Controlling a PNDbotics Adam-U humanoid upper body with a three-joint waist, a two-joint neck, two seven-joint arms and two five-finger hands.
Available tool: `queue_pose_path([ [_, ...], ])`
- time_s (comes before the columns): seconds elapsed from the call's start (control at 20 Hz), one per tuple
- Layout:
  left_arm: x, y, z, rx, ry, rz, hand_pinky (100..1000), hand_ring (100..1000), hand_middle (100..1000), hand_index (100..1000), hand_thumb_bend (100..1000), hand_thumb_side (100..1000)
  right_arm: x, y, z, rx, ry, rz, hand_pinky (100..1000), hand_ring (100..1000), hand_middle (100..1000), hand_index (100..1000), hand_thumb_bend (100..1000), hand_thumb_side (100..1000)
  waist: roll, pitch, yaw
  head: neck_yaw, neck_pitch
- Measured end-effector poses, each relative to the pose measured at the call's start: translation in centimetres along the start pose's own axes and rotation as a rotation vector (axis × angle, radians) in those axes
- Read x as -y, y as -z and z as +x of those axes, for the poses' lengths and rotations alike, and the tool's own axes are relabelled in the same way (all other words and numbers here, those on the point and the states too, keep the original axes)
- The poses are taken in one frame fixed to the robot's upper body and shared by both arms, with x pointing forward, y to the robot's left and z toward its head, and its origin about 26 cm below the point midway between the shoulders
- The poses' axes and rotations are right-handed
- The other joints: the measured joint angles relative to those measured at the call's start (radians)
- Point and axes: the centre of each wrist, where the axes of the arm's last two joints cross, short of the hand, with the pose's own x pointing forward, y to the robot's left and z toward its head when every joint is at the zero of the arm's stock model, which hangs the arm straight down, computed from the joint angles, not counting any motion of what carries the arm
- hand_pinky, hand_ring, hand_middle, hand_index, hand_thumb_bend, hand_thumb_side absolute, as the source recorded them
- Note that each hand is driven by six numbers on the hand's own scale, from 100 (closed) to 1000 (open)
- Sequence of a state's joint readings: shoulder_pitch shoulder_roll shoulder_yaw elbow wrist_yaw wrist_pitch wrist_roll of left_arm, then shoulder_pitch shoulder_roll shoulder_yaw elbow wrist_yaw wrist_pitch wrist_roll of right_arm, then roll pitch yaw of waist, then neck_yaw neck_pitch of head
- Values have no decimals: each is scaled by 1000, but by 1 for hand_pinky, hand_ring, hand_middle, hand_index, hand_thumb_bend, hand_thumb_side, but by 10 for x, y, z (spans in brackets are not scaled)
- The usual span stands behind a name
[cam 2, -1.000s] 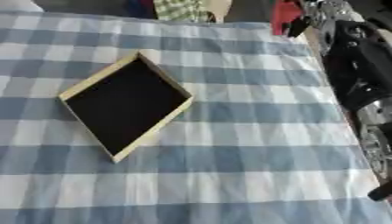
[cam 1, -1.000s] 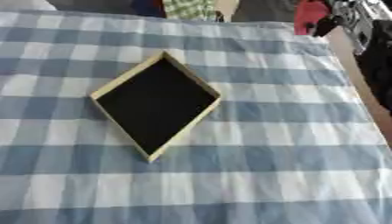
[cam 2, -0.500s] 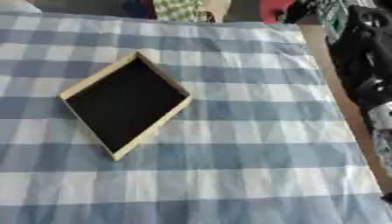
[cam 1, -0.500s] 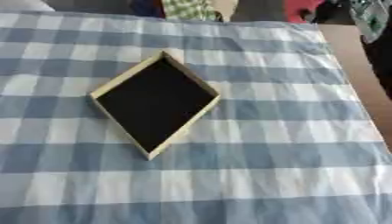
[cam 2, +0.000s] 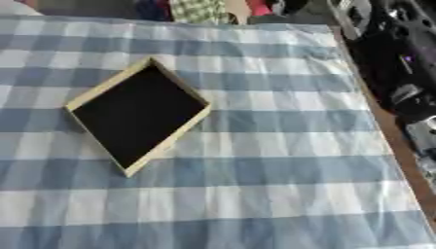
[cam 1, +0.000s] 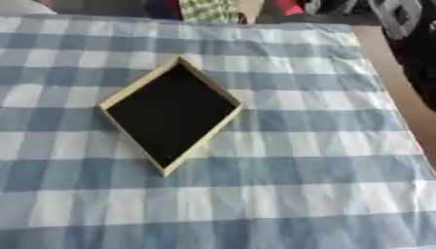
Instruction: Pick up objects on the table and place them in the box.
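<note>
1. No fingers can be made out on either side: the robot's right arm (cam 2: 400, 73) shows only as black and silver machinery along the right edge of the right eye view, beyond the worktop's right edge, and whether that hand is spread or curled cannot be told. The left hand appears in neither view.
2. The worktop (cam 1: 306, 160) fills nearly the whole picture, covered by a cloth of blue, pale blue and white checks that runs to its right edge, where a brown strip of bare surface shows.
3. The box (cam 1: 170, 114) lies flat on the cloth, left of the worktop's middle and somewhat toward the far edge. It is a shallow tray with a light wooden rim and a black inside, turned so that it looks like a diamond: one corner points to the far edge, the opposite one to the near edge.
4. Nothing can be seen inside the box but its dark floor.
5. Past the far edge, near its middle, sit blurred patches of green-and-white check and red, too unclear to identify.
</note>
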State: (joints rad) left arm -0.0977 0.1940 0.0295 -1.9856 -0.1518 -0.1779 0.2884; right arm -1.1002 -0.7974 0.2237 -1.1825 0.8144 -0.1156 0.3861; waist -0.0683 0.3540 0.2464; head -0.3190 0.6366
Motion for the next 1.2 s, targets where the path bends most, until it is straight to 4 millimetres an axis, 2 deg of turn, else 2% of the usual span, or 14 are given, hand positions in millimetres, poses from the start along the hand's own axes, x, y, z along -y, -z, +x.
queue_pose_path([
  [0.4, 0, 0, 0, 4, -3, 9, 724, 591, 563, 661, 100, 752, 7, 20, 99, 218, 8, -36, 428, 421, 392, 561, 100, 100, 9, -4, 2, 47, 24],
  [0.65, -2, 0, 0, 4, 2, 28, 723, 591, 562, 660, 100, 753, 2, 28, 145, 294, 3, -27, 421, 419, 392, 561, 100, 100, 6, -8, 0, 71, 36],
  [0.95, -3, 1, -1, 3, 8, 41, 723, 590, 561, 660, 100, 755, -13, 27, 186, 373, 18, -9, 413, 417, 393, 562, 100, 100, -1, -8, 1, 79, 40],
  [1.2, -4, 1, -1, 3, 17, 48, 723, 589, 561, 659, 100, 756, -27, 26, 202, 396, 12, -1, 413, 417, 393, 557, 100, 100, -5, -5, 7, 80, 39],
])
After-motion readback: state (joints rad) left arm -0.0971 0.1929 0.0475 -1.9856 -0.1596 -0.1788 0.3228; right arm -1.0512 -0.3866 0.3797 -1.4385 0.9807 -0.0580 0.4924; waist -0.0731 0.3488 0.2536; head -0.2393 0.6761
